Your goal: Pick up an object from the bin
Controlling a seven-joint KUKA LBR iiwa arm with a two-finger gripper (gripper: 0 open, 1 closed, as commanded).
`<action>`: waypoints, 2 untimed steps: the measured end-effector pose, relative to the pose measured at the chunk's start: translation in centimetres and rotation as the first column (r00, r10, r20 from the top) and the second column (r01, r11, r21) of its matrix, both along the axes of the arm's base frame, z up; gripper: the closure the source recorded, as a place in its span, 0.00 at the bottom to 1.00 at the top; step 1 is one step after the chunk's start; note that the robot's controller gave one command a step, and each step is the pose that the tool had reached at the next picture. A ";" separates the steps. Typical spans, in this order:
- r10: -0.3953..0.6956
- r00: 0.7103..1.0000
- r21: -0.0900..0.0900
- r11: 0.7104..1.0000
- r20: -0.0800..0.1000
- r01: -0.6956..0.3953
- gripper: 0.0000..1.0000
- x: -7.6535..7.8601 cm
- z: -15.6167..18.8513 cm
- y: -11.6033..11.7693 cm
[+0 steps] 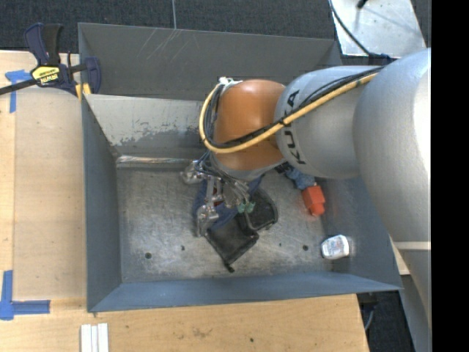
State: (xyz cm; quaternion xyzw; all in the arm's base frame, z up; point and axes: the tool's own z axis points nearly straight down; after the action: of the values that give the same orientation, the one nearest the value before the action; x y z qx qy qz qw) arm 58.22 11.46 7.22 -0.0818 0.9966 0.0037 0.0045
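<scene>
**A:** Hand [212, 205] is low over the middle of the bin [102, 218], under the orange cover [245, 123]. Apart or together?

**B:** Cannot tell. The cover and the wrist metalwork hide that. Nothing seen clamped.

**A:** Nearest thing?

**B:** A black flat pouch-like piece [233, 244], just below the hand as the camera sees it, mid-floor toward the near wall. Touching or just beside, cannot say which. A second dark rounded piece [262, 215] lies against its right side.

**A:** How does it lie?

**B:** Flat. Long axis looks diagonal, near-left to far-right, with a thin tip pointing at the near wall. The outline is partly covered, so that is tentative.

**A:** Risks?

**B:** My judgement: it looks flat and limp, so a closing hand may skid over the top or pinch only a flap, and it would slip out on the lift. The dark neighbour is close enough to be dragged along. Closing along the diagonal instead of across it would likely miss.

**A:** The rest?

**B:** Orange-red piece [314, 200] and blue thing [297, 174] to the right. Small white-and-silver piece [335, 248] in the near right corner. All apart from the hand.
</scene>
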 end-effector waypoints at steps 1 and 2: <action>0.523 0.852 -0.010 0.852 -0.002 -0.523 0.00 -0.5 2.9 -4.0; 0.772 0.635 -0.003 0.635 -0.014 -0.772 0.00 0.4 2.8 -1.8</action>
State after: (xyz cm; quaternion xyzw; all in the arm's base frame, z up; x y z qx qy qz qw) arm 58.67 9.70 10.03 -0.4995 0.8663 0.0014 -0.0034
